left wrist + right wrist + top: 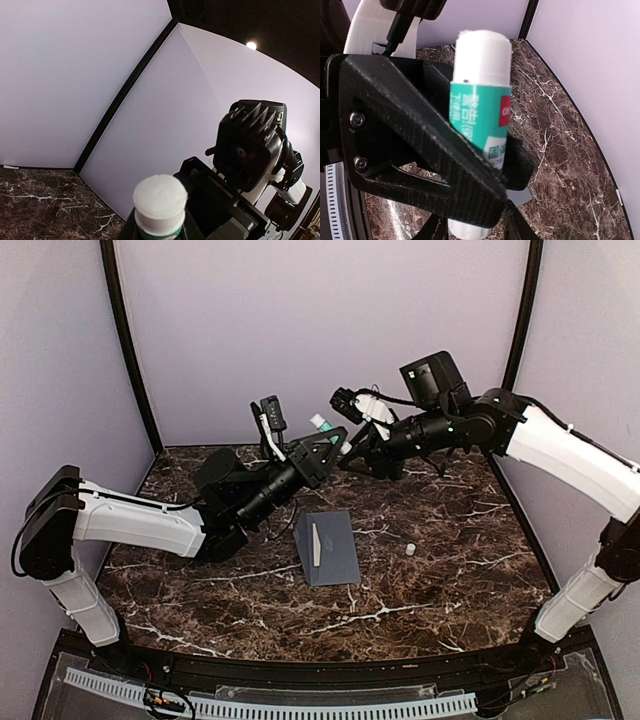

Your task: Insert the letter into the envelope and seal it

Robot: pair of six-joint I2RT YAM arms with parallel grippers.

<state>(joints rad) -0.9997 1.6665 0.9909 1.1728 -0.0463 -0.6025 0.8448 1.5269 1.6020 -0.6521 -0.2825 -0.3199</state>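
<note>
The grey-blue envelope (333, 548) lies flat mid-table; one corner of it (519, 196) shows in the right wrist view. A narrow cream strip of the letter (315, 543) shows at its left side, the rest hidden. Both arms are raised at the back centre around a green-and-white glue stick (320, 423) (480, 115). My left gripper (326, 447) (160, 231) is shut on its body, the white tip (160, 199) pointing up. My right gripper (350, 455) (476, 233) flanks the stick's white lower end, with a small gap on one side.
A small white cap (409, 550) stands on the marble to the right of the envelope. Lilac walls with black corner posts (130, 350) close in the back and sides. The right arm's wrist camera housing (250, 145) is close in front of my left gripper.
</note>
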